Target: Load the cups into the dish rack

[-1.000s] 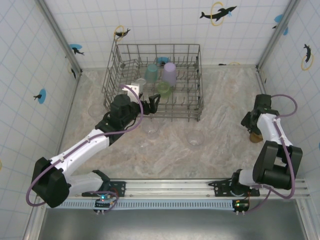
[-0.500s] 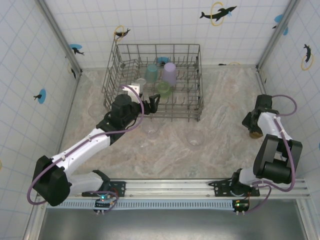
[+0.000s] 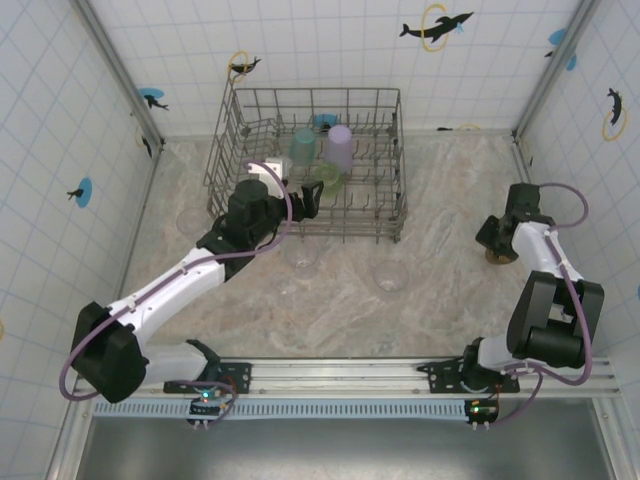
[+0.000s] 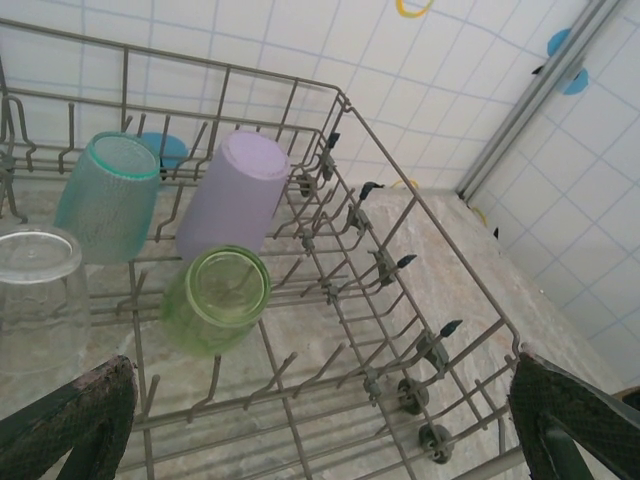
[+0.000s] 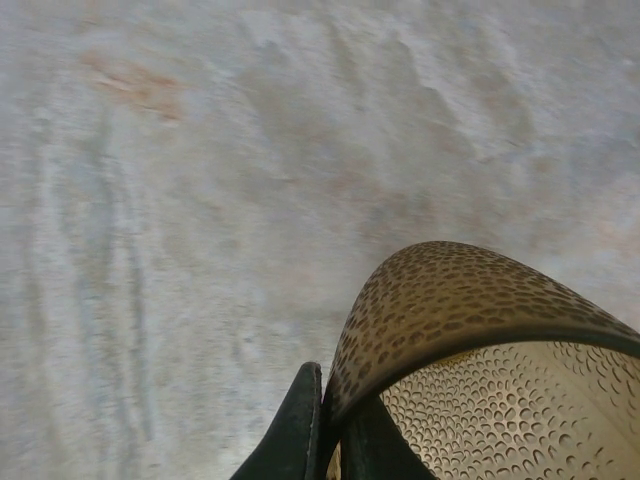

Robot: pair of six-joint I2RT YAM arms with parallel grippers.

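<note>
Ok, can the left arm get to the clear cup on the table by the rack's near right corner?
Probably yes. The left gripper hangs open and empty over the dish rack, but the rack's near wall lies between it and the clear cup.

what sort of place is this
Probably a staged robot test cell, not a real kitchen: white tiled walls with dolphin stickers, a marble-look tabletop, and a wire dish rack set on it.

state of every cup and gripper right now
teal cup, in dish rack, bottom up
lavender cup, in dish rack, bottom up
light green cup, in dish rack, tilted, bottom up
clear cup, in dish rack
amber cup, held by right gripper
left gripper, open
right gripper, shut on amber cup
</note>
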